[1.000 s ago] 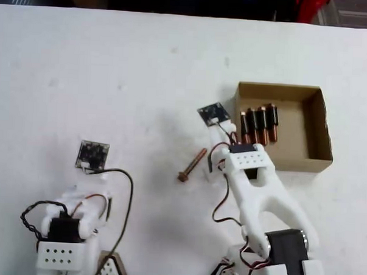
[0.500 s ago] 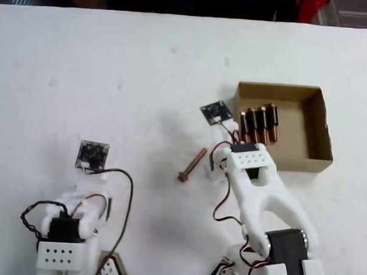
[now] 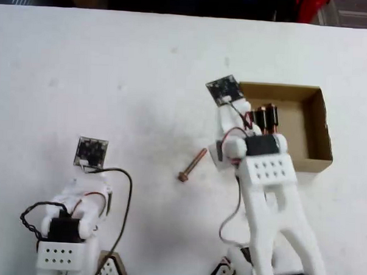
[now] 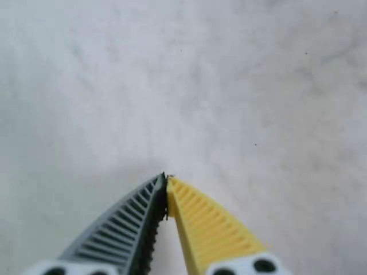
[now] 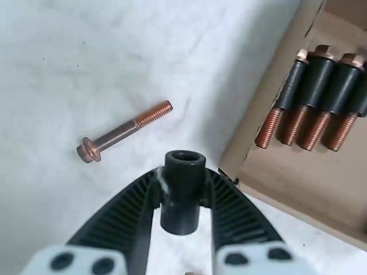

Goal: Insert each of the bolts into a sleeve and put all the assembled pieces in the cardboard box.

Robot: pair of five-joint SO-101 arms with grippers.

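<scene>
Right jaws: we see them gripping a black tubular sleeve [image 5: 182, 195] beside the brown cardboard box [image 5: 298, 189].
Left jaws: closed together, empty.

The bolt [image 5: 123, 132] is shiny coppery metal, the sleeve [image 5: 182, 195] matt black, the cardboard box [image 5: 298, 177] dull, the tabletop [image 5: 69, 57] matt.

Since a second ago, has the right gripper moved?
Yes. The right gripper, holding a sleeve, went farther from its base, along the cardboard box's left wall toward its far corner.
</scene>
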